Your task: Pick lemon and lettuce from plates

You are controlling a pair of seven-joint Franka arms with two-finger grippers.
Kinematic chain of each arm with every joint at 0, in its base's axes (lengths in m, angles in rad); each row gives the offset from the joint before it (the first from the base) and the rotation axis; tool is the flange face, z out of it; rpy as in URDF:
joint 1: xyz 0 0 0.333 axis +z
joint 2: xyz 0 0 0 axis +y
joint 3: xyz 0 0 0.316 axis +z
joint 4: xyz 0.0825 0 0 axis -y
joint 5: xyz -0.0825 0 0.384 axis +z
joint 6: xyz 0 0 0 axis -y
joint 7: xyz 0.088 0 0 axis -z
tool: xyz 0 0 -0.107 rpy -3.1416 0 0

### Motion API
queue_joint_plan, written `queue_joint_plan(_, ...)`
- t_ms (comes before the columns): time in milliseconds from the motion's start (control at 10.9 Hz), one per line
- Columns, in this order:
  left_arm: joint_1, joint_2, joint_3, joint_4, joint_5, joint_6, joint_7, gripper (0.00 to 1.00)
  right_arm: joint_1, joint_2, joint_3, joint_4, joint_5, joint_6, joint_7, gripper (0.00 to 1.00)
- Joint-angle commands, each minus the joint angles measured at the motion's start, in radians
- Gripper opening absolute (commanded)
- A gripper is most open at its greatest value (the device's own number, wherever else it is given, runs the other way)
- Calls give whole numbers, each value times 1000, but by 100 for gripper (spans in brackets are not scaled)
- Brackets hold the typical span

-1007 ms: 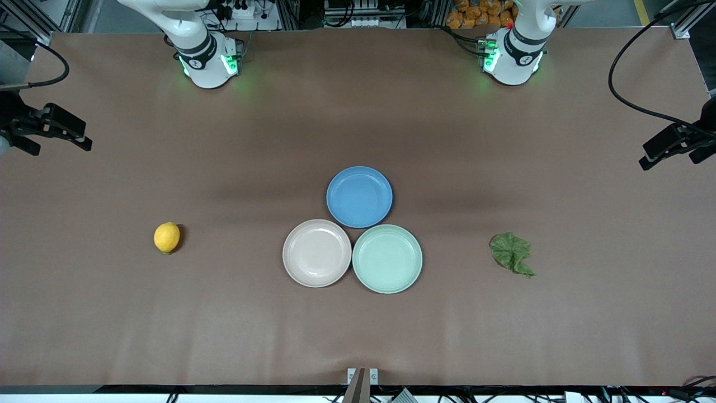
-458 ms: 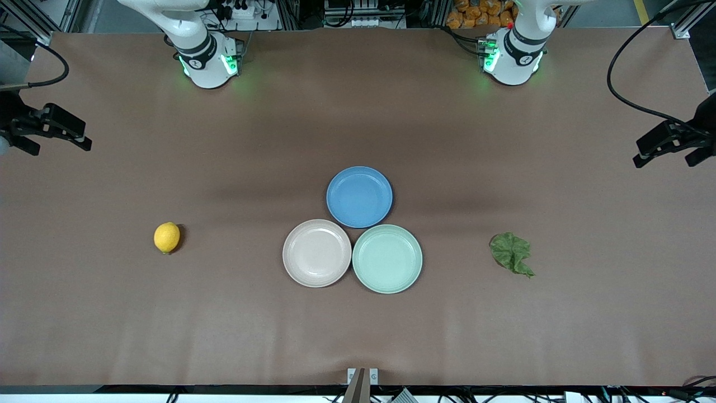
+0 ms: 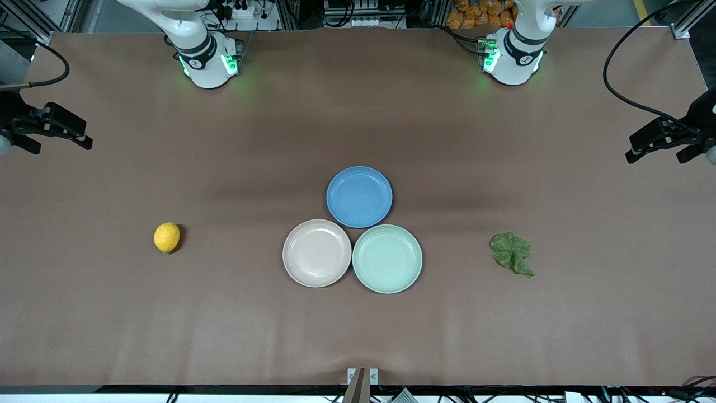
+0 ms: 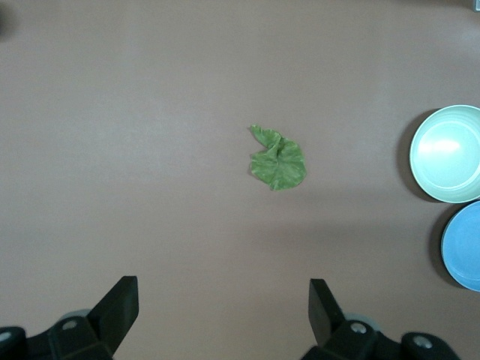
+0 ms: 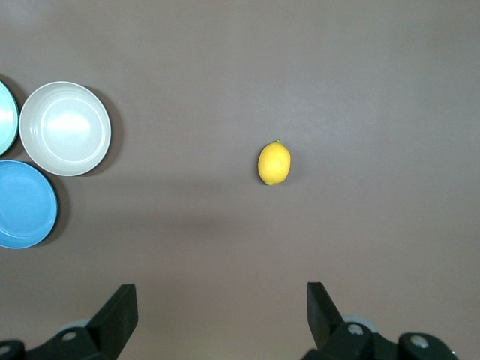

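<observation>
While both arms are hanging high at the counter's ends, front view is showing the lemon (image 3: 166, 237) sitting on the bare brown counter (image 3: 358, 336) toward the right arm's end, well apart from the plates. It is small, oval, smooth-skinned and yellow-orange. The lettuce (image 3: 511, 253) is lying flat toward the left arm's end: one dark green, wrinkly leaf with a ragged outline. Beige-pink plate (image 3: 316, 253) and mint plate (image 3: 387, 258) are sitting side by side with rims touching; the blue plate (image 3: 359, 196) is sitting farther from the camera, just beside both. All three are round, shallow, matte and holding nothing. Right gripper (image 3: 61, 130) is hanging over the counter's edge at its end, left gripper (image 3: 665, 144) likewise at its own end.

Left wrist view: left gripper (image 4: 225, 311) is hanging high, well away from the crumpled leaf (image 4: 277, 159), jaws released wide, gripping nothing. Mint plate (image 4: 448, 153) and blue plate (image 4: 463, 246) are showing at the edge.

Right wrist view: right gripper (image 5: 223, 311) is hanging high, well away from the lemon (image 5: 274, 163), jaws spread, gripping nothing. Beige-pink plate (image 5: 65, 128) and blue plate (image 5: 25, 203) are showing off to one side.
</observation>
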Motion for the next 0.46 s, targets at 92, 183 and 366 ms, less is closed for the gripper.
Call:
queue_joint_plan(92,-2,9,0,22,-12,-33,28,100,0,2,3,19,-11,-18,-7,100)
queue_joint_plan(183,-3,9,0,22,-7,-33,46,100,-2,2,2,18,-8,-20,-6,100)
queue_joint_plan(366,0,11,2,22,-10,-33,82,100,0,2,1,16,-4,-20,-7,100)
